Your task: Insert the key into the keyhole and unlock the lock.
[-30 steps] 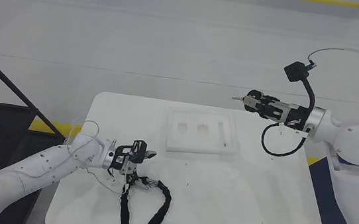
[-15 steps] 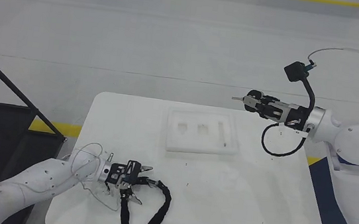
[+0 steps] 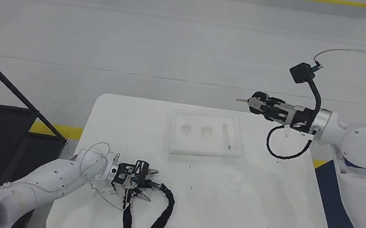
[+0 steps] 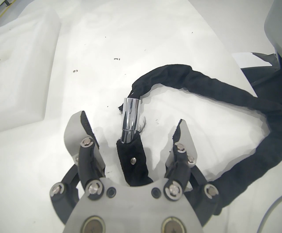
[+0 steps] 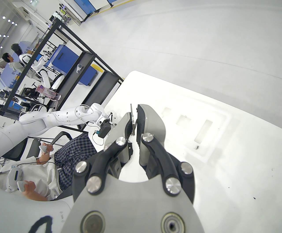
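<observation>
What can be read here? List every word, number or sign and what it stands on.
None: no legible word, number or sign on the chain lock, its chrome cylinder, the key, the foam tray or the table.
The table's dark specks are marks, not characters.

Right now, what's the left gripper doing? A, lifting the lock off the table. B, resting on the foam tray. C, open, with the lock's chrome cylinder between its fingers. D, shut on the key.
C: the left gripper is open, its fingers standing clear on either side of the chrome cylinder, which lies on the table.
</observation>
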